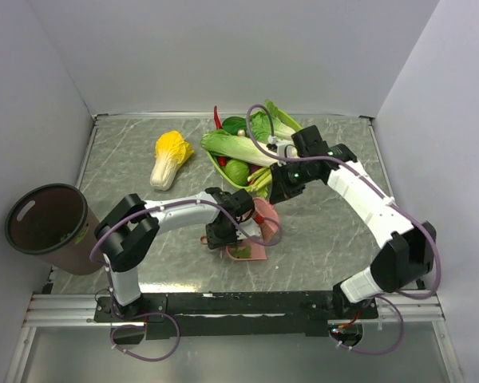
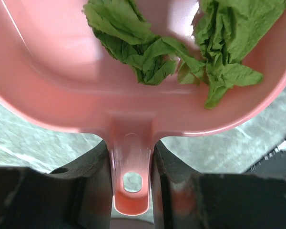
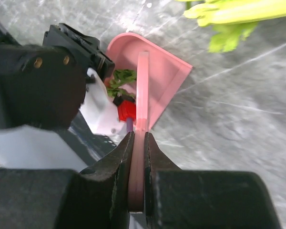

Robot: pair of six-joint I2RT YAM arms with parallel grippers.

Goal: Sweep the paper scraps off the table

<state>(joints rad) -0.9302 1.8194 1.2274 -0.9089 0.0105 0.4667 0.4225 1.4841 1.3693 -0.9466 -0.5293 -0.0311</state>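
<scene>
Counter (image 1: 323, 239): in the top view no loose scrap can be made out on the open grey surface. The arms hide the patch around the dustpan, so that part is unconfirmed.

Brown bin (image 1: 70, 254): stands at the left edge, well apart from the work area. Its contents cannot be judged.

Greens pile (image 1: 239, 146) and yellow-and-white cabbage (image 1: 172, 158): both lie at the far side. The greens sit just beyond the right arm and crowd any sweeping stroke from that direction.

Pink dustpan (image 2: 47, 86): near the counter's middle, with its handle clamped tight between the fingers of the left hand (image 2: 132, 162).

Pink sweeping tool (image 3: 142, 81): seen edge-on, thin and flat, held up above the dustpan. The right hand (image 3: 138, 143) is closed firmly on its near end.

Paper scraps (image 2: 143, 57): at least two crumpled green clumps lie inside the dustpan, towards its handle end.

Assessment: collection appears largely done. What remains is carrying the dustpan to the bin and tipping it. The sweeping tool above the dustpan and the left arm's own elbow stand in the way.
</scene>
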